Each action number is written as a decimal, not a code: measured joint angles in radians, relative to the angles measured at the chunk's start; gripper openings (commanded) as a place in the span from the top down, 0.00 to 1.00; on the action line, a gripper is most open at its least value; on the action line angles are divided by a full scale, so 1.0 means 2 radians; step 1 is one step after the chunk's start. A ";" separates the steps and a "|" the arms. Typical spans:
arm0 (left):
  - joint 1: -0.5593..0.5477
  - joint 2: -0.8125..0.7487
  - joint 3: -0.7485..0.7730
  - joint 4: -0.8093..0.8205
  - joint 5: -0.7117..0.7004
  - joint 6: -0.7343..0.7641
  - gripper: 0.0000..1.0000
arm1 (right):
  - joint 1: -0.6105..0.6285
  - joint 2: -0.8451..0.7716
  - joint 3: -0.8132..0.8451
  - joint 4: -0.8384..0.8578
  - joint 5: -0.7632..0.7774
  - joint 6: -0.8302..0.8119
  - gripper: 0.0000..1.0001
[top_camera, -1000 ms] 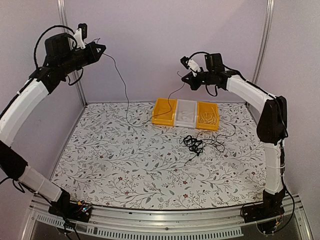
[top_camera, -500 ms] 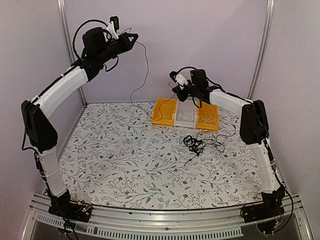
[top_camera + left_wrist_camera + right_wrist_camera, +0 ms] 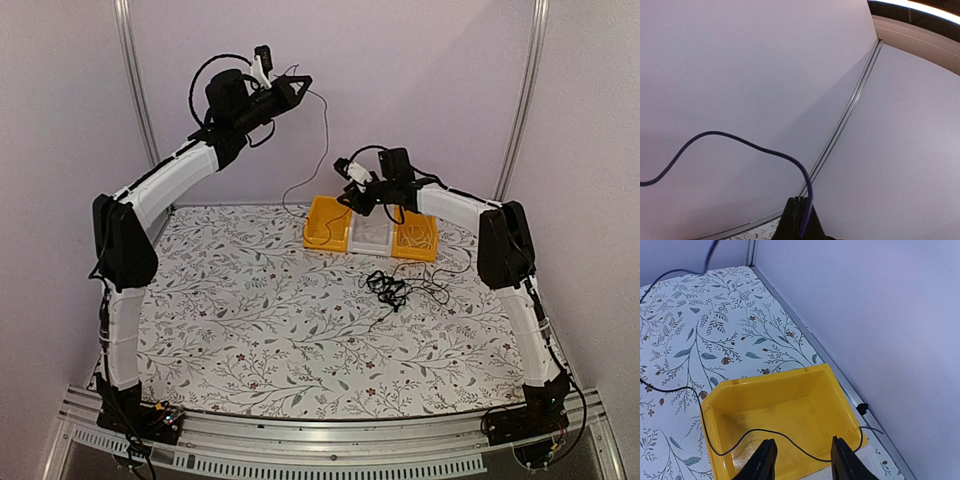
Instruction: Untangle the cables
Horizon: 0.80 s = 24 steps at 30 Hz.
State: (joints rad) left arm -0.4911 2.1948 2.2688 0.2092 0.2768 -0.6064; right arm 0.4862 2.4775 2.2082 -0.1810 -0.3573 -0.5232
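From above, the left end effector (image 3: 303, 84) is raised high at the back and pinches one end of a freed strand (image 3: 326, 135). The strand's long axis runs roughly 12 to 6 o'clock, dropping in a slack curve and then trailing off toward 4 o'clock into the yellow bin (image 3: 322, 238). The right end effector (image 3: 348, 194) hovers just over that bin. The knotted clump (image 3: 388, 288) lies on the counter (image 3: 250, 320) at about 5 o'clock from it, so the right arm is much the nearer one for the next pull. A second ago the left arm was far out at 9 o'clock and the right one higher, with the strand hanging slack between them. Both have since swung inward and the line is still loose. In the left wrist view the fingers (image 3: 795, 222) are pressed together on the strand (image 3: 740, 141), which arcs off toward 9 o'clock against the bare wall. In the right wrist view the jaws stand apart, no longer clamped. The strand (image 3: 790, 442) lies loose across the yellow bin (image 3: 785, 385) below the right end effector (image 3: 803, 441), running 9 to 3 o'clock.
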 measured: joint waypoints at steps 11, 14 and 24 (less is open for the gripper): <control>0.000 0.003 0.002 0.038 0.000 -0.017 1.00 | 0.000 -0.095 -0.107 -0.050 -0.080 0.001 0.44; -0.001 0.002 0.001 0.051 0.000 -0.026 1.00 | 0.004 -0.130 -0.107 -0.050 -0.104 0.002 0.37; -0.016 -0.031 -0.013 0.058 0.001 -0.034 1.00 | 0.058 -0.108 -0.037 -0.048 -0.115 0.008 0.33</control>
State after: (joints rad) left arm -0.5236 2.1338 2.2421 0.3244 0.2790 -0.6739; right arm 0.6025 2.2623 2.1338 -0.2771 -0.5865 -0.5079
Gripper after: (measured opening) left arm 0.015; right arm 0.670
